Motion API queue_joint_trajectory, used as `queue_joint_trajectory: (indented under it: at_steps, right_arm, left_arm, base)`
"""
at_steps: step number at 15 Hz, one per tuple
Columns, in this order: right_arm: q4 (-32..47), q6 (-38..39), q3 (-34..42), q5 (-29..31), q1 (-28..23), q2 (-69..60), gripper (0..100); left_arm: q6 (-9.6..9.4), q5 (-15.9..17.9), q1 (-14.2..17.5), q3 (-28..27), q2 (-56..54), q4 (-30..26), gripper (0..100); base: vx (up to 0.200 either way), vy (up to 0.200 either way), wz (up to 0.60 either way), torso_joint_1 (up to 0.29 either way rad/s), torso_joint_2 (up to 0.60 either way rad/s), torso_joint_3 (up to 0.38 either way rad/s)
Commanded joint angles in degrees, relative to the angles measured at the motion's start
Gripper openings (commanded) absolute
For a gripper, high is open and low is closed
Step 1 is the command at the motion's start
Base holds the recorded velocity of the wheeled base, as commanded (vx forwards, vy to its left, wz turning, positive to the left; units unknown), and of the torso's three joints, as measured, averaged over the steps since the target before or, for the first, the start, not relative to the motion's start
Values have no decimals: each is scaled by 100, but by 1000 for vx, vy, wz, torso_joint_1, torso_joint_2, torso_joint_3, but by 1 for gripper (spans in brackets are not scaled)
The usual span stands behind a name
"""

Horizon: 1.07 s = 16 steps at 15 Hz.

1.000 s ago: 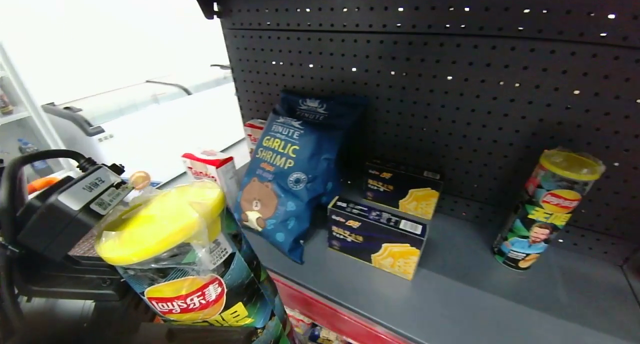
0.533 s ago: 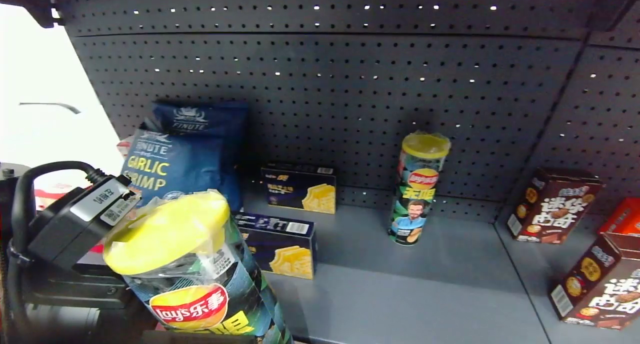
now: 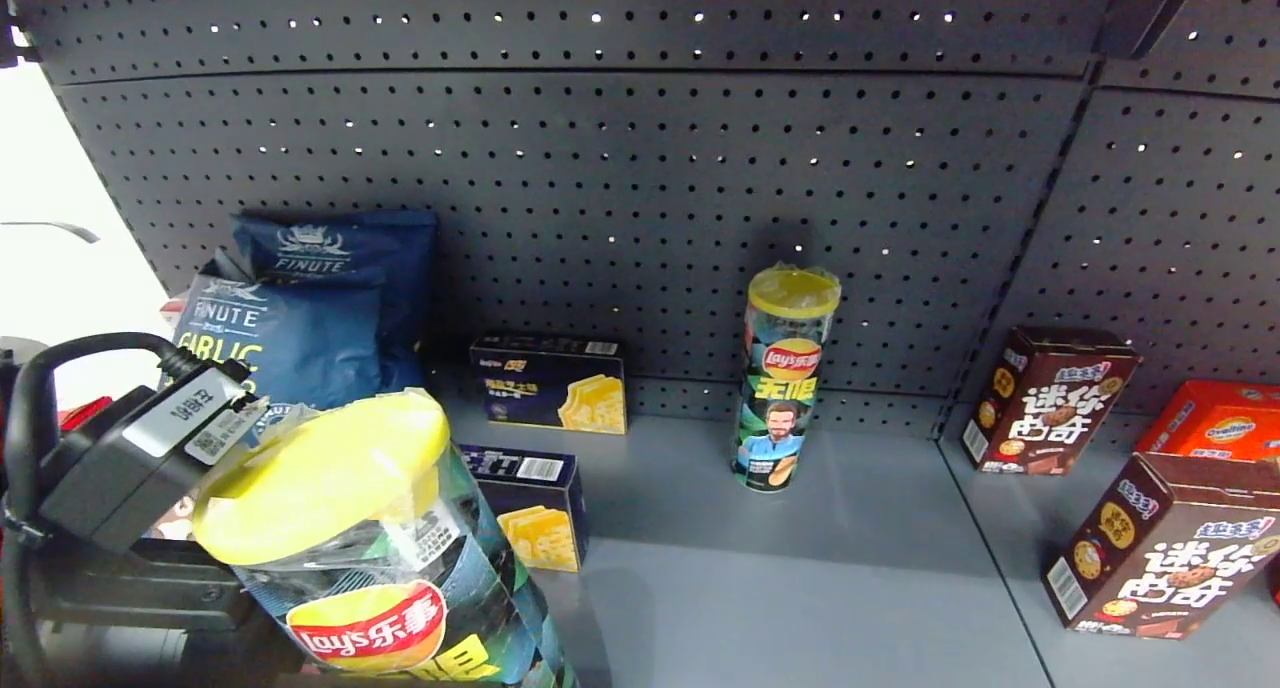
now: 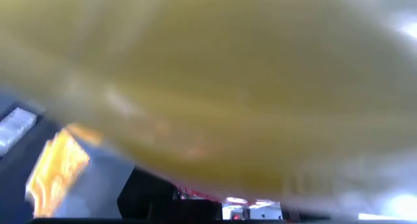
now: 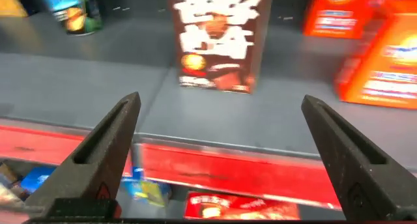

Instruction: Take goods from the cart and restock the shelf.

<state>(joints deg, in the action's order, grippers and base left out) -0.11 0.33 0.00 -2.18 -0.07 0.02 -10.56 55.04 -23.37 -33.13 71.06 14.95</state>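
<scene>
A chip can (image 3: 380,568) with a yellow lid (image 3: 320,473) is held aloft at the lower left, in front of the grey shelf (image 3: 800,568). My left gripper (image 3: 230,608) is shut on it from the left, below the lid. That lid (image 4: 215,74) looms close in the left wrist view. A matching chip can (image 3: 785,378) stands upright at the back of the shelf. My right gripper (image 5: 221,100) is open with nothing between its fingers, in front of the shelf's red front edge (image 5: 228,165), facing a brown biscuit box (image 5: 218,38).
Two blue snack bags (image 3: 300,308) lean at the back left, with two dark blue boxes (image 3: 550,383) beside them. Brown boxes (image 3: 1050,398) and an orange box (image 3: 1215,423) stand on the right. Bare shelf lies in front of the standing can. A pegboard wall (image 3: 640,188) closes the back.
The head camera has swung to the right, so the shelf goods sit further left in the picture and the brown and orange boxes have come into view. The held can keeps its place.
</scene>
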Motion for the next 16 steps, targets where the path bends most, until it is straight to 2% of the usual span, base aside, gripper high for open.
queue_joint_trajectory:
  at_steps: [1, 16]
  right_arm:
    - [2, 2, 0, -2, -1, -2, 100]
    - [-7, 2, 0, 7, -1, -2, 100]
  left_arm:
    - [1, -2, -1, 53, -4, 17, 0]
    - [1, -2, -10, 53, -4, 8, 0]
  base:
    - [0, 0, 0, 0, 0, 0]
    - [0, 0, -40, 0, 0, 0]
